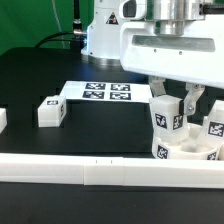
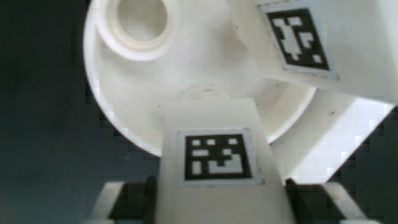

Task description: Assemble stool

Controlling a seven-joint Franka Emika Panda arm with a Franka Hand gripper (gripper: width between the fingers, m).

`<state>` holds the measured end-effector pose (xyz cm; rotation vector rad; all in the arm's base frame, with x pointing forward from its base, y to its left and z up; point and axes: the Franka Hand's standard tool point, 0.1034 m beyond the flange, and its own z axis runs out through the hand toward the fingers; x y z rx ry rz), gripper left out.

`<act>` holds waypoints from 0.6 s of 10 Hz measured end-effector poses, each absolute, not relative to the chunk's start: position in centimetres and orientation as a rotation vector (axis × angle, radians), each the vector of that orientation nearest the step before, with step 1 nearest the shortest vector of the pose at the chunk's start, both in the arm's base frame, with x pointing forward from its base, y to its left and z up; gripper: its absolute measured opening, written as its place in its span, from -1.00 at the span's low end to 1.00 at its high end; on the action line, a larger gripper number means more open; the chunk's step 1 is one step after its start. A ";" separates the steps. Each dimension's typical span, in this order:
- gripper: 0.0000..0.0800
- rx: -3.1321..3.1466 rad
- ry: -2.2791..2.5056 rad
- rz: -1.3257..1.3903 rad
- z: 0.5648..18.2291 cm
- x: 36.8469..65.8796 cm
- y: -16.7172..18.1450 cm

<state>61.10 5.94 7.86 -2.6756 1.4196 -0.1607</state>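
In the exterior view the seat [image 1: 188, 152] lies on the black worktop [image 1: 30, 70] just behind the front rail [image 1: 90, 172]. The gripper [image 1: 172, 108] is clamped on an upright leg [image 1: 166, 122] directly over the seat, a second leg [image 1: 214, 130] stands on the seat at the exterior view's right, and a third leg [image 1: 50, 110] lies well apart from the seat at the exterior view's left. In the wrist view the held leg [image 2: 217, 150] sits between the two fingers [image 2: 121, 198] against the seat [image 2: 160, 100], near an open socket [image 2: 139, 30].

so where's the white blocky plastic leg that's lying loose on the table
In the exterior view the white blocky leg sits toward the left, just left of the flat white marker board and beyond the white border rail.
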 end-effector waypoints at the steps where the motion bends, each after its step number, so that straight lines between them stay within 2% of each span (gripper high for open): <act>1: -0.15 -2.604 1.526 -0.149 7.9 61.1 6.0; 6: -0.15 -1.910 2.191 -0.047 7.8 61.1 6.5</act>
